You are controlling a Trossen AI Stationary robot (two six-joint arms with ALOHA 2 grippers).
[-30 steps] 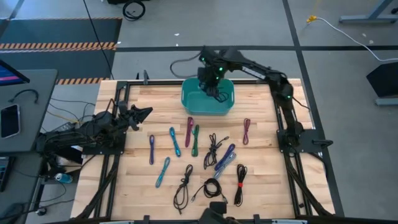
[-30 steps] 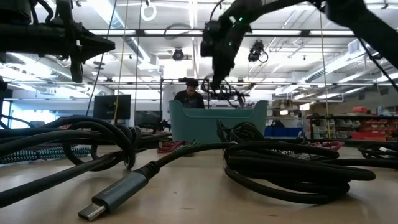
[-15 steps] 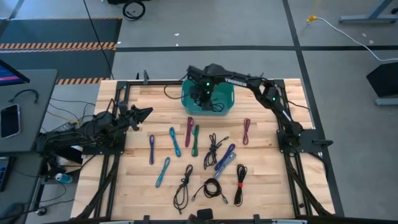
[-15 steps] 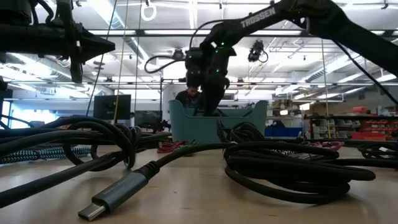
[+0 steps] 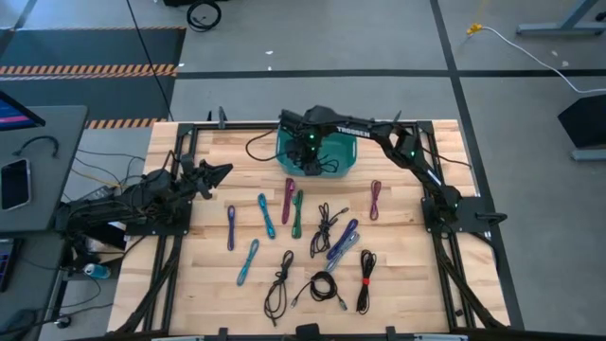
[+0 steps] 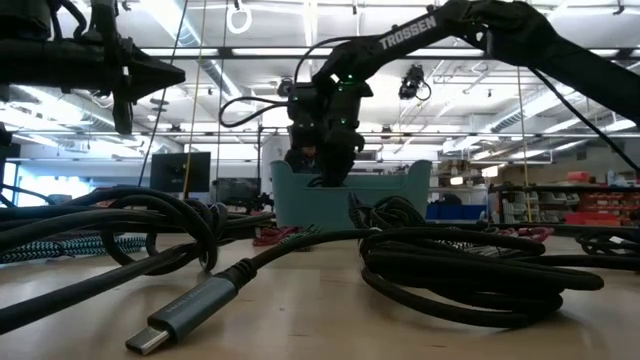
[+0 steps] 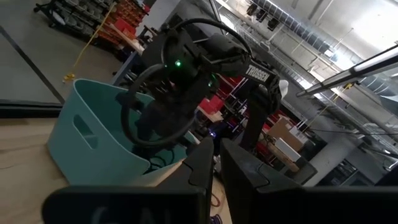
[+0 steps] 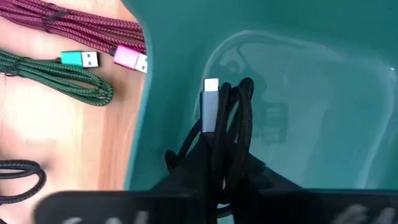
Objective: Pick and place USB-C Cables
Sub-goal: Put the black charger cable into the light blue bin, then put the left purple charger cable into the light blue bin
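Note:
A teal bin [image 5: 341,163] stands at the table's far middle. My right gripper [image 5: 308,159] reaches down into its left part, opening to let go of a folded black USB-C cable [image 8: 225,127]. In the low view the right gripper [image 6: 330,165] dips behind the bin's wall [image 6: 345,200]. More cables lie flat on the wood: purple [image 5: 231,227], blue [image 5: 266,215], magenta [image 5: 288,200], green [image 5: 297,212], and black ones [image 5: 325,227] [image 5: 322,287]. My left gripper [image 5: 213,172] is shut and waits at the table's left edge, above the table. My right gripper has the black cable's folded strands [image 8: 217,158] between its two fingers, several strands together. It comes from above, pointing down into the bin. The looped end and grey connector [image 8: 210,106] stick out past the fingertips; I cannot tell if they touch the bin's floor.
A magenta cable [image 5: 375,200] lies near the right arm's base. A black cable with a red tie [image 5: 365,280], another black one [image 5: 278,284], a blue one [image 5: 248,261] and a purple-blue pair [image 5: 343,240] fill the near half. Bare wood lies along the table's left and right sides.
My right gripper has moved from above the bin's middle down into the bin and toward its left side, carrying the black cable with it. The cable, which hung above the bin's rim, is now inside the bin.

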